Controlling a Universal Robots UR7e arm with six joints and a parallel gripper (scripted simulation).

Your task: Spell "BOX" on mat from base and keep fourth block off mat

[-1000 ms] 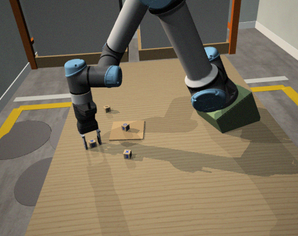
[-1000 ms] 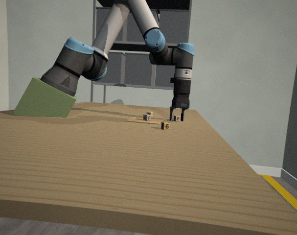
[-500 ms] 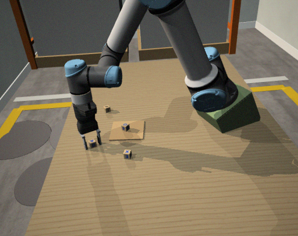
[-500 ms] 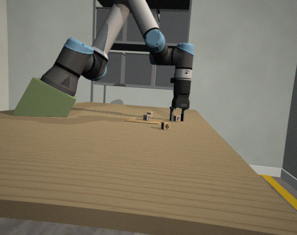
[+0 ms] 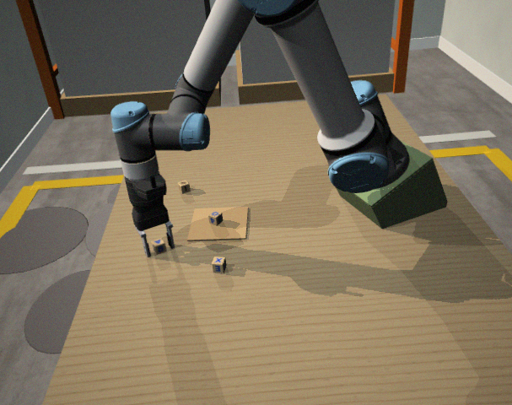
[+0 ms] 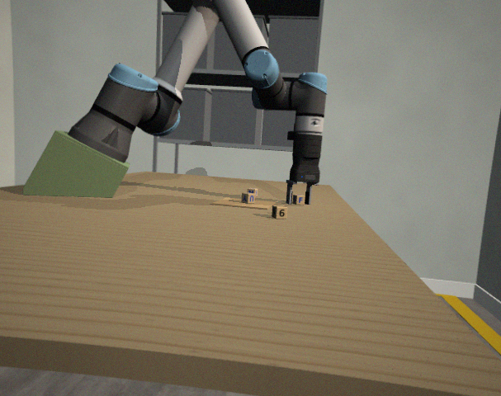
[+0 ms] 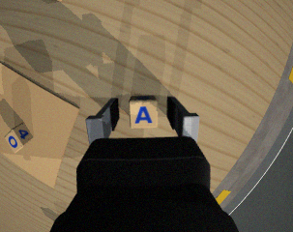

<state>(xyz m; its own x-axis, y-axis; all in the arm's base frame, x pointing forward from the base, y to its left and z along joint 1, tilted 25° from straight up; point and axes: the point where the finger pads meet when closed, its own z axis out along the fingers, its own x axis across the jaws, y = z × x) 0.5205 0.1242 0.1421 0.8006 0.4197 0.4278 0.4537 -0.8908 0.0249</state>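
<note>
My gripper (image 5: 159, 251) (image 6: 298, 202) (image 7: 142, 107) is open and low, its fingers on either side of the block with A on top (image 5: 158, 245) (image 6: 299, 199) (image 7: 143, 116), with gaps visible in the wrist view. That block stands on the table off the mat (image 5: 236, 233) (image 6: 224, 203) (image 7: 49, 145). The O block (image 5: 215, 218) (image 6: 248, 198) (image 7: 15, 139) stands on the mat, turned askew, O up. The X block (image 5: 218, 265) (image 6: 252, 191) stands off the mat, X up. A fourth block (image 5: 184, 187) (image 6: 279, 212) also stands off the mat; its top is unreadable, a side shows 6.
The green wedge (image 5: 417, 191) (image 6: 75, 170) under the robot's base stands at the right in the top view. The table's edge runs close beyond the gripper, on the side away from the base. The arm's shadow falls across the mat and table.
</note>
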